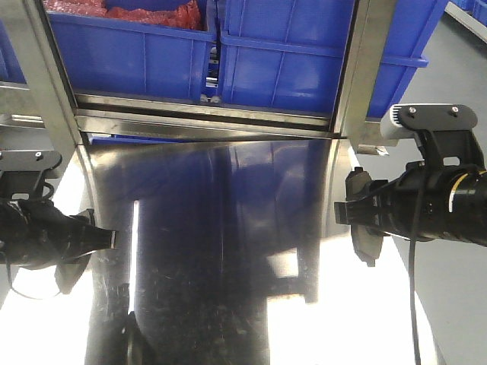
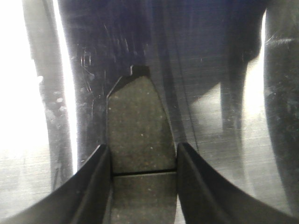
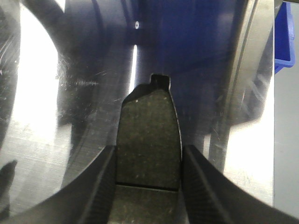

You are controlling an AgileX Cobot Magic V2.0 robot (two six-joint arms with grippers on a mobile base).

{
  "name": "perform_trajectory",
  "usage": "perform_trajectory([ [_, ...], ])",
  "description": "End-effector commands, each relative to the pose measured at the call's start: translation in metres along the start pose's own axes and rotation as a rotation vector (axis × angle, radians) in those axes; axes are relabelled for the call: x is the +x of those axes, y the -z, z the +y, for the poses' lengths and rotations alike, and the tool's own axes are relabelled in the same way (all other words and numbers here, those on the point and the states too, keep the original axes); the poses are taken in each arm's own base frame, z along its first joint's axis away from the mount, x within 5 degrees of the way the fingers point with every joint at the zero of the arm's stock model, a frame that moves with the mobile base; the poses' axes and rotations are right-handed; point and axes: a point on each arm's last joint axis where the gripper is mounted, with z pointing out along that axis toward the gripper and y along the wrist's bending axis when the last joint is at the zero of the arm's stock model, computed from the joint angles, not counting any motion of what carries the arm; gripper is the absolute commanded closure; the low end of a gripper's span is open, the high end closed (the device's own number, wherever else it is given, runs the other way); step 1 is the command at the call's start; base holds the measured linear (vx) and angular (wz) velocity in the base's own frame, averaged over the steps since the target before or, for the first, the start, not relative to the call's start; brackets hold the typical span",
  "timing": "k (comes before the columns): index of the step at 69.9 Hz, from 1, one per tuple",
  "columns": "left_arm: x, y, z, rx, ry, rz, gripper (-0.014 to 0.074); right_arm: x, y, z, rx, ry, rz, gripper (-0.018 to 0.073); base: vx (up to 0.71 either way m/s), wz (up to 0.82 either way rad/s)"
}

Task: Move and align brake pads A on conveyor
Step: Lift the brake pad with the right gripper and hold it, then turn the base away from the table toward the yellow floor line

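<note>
Left tool [image 2: 141, 151] is clamped on the left pad [image 2: 138, 116], right tool [image 3: 148, 154] on the right pad [image 3: 148, 121], each pinched by the groove for balance I'd guess, out over the shiny bench [image 1: 228, 251] at opposite frame edges, conveyor not in view.

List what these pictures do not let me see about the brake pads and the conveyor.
- Conveyor: in no view; only the steel table shows.
- Left pad: left wrist view, near end cut off by the bottom edge, sides covered by the left gripper.
- Right pad: right wrist view, likewise, by the right gripper.
- Other pads: in no view.
</note>
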Motion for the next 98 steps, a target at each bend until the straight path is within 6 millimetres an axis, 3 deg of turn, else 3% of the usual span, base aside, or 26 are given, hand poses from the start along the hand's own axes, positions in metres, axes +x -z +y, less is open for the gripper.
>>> perform_trajectory([
  [1, -0.0112, 0.0134, -0.0044, 0.041, -0.006, -0.099, 0.0539, -0.0161, 0.0131, 0.0029, -0.03, 0.004, -0.124, 0.0468, 0.0, 0.0],
  [60, -0.0112, 0.0134, -0.0044, 0.041, -0.006, -0.099, 0.0539, -0.0161, 0.0131, 0.0029, -0.03, 0.004, -0.124, 0.0468, -0.02, 0.02],
  [98, -0.0112, 0.0134, -0.0044, 0.041, -0.006, -0.099, 0.0539, -0.0161, 0.0131, 0.0028, -0.03, 0.004, -0.124, 0.0468, -0.11, 0.28],
])
